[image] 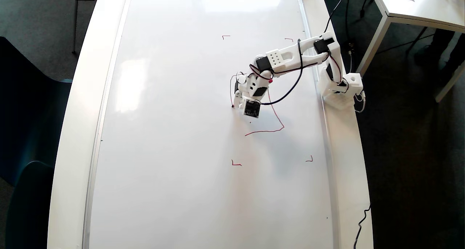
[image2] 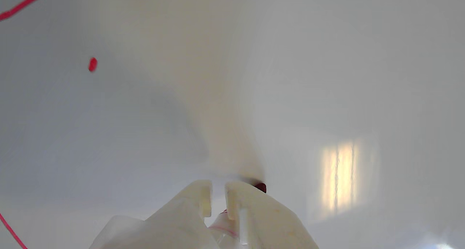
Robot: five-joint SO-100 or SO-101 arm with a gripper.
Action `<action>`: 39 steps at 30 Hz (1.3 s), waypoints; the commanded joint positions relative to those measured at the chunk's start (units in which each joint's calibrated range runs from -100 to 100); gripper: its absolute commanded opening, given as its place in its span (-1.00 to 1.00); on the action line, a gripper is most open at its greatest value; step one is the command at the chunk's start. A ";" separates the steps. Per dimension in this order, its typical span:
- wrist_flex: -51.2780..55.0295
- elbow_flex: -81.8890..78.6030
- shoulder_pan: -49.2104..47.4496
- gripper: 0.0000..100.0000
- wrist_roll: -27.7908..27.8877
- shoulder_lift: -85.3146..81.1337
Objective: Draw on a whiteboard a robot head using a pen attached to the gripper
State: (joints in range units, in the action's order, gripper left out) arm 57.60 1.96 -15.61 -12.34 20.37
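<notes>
A large whiteboard [image: 174, 133] lies flat on the white table. My white arm reaches in from the right edge, and the gripper [image: 237, 101] points down at the board's middle right. It is shut on a red pen, whose tip [image: 233, 106] touches the board. Thin red lines [image: 278, 120] run from under the wrist down, then left, and one line [image: 231, 89] runs up from the tip. In the wrist view the two pale fingers [image2: 201, 200] stand close together around the pen, with the gripper [image2: 218, 192] just above the board and the red tip [image2: 260, 187] beside them.
Small red corner marks [image: 236, 164] [image: 309, 159] [image: 225, 36] [image: 289, 39] frame the drawing area. The arm's base [image: 341, 85] sits on the table's right rim, with black cables hanging near it. A red dot [image2: 93, 64] and a line end [image2: 25, 2] show in the wrist view.
</notes>
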 commanded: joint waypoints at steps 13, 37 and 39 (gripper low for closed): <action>-3.82 1.44 -8.00 -0.99 -0.32 0.13; -5.99 1.17 -14.11 -0.99 -6.00 0.13; -5.99 1.26 -14.11 -0.99 -5.89 -0.46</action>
State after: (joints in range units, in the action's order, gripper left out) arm 51.94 1.96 -29.41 -18.04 20.80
